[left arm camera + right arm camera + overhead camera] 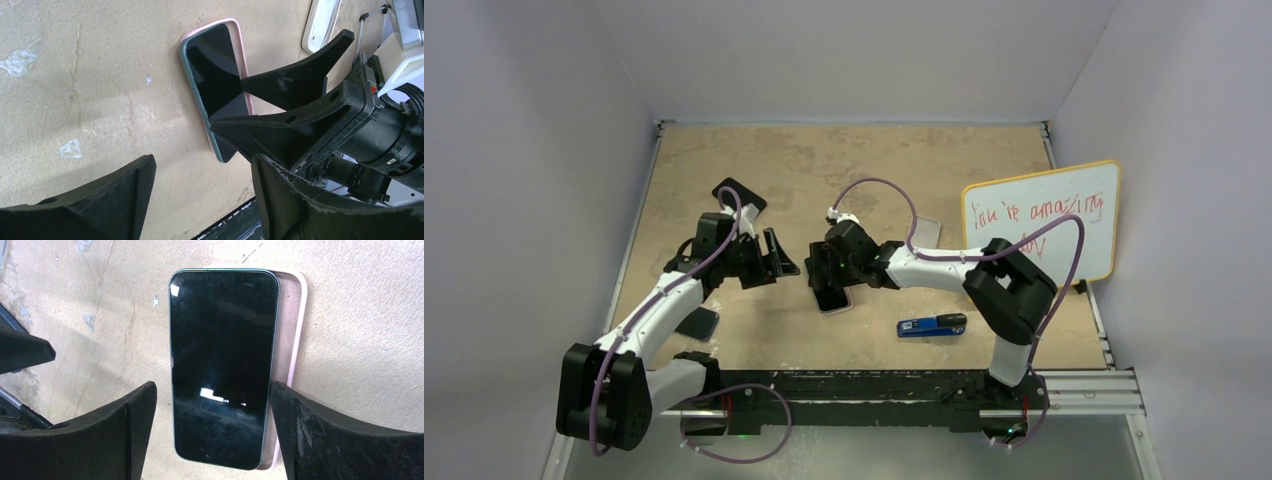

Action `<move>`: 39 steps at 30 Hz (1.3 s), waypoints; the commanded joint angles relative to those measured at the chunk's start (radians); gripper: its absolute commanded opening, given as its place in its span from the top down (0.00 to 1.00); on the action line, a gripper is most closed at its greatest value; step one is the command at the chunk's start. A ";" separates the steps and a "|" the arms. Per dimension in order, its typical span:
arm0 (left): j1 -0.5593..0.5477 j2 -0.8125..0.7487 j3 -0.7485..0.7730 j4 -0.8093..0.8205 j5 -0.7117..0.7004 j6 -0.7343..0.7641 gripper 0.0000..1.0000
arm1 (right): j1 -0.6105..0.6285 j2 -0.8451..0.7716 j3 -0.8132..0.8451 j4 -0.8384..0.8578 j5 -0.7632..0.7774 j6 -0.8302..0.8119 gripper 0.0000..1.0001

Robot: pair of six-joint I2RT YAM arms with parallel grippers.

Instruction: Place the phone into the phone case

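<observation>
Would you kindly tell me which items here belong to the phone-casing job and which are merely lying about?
Job: dark-screened, green-edged phone; pink phone case under it; right pincer straddling both.
Lying about: white board with red writing; blue-and-black stapler; flat black rectangle far left.

The right arm's fingers (300, 70) hide the phone's (215, 70) far end and case (244, 55) edge.

The phone (222, 365) is lying screen-up on the pink phone case (295, 340), sitting off-centre so the case's right rim is showing; the right gripper (212, 390) is straddling the phone's lower half, jaws standing apart.
</observation>
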 commanded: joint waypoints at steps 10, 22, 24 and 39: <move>0.003 0.023 -0.023 0.064 0.062 -0.005 0.31 | -0.004 -0.136 0.009 -0.094 -0.007 -0.004 0.21; -0.001 0.121 -0.084 0.192 0.088 -0.045 0.46 | -0.089 -0.165 -0.083 -0.034 -0.145 0.001 0.41; -0.002 0.134 -0.091 0.220 0.094 -0.066 0.50 | -0.093 -0.159 -0.090 -0.024 -0.166 -0.001 0.42; -0.111 0.206 -0.098 0.318 0.037 -0.130 0.61 | -0.126 -0.095 -0.098 0.030 -0.256 -0.022 0.48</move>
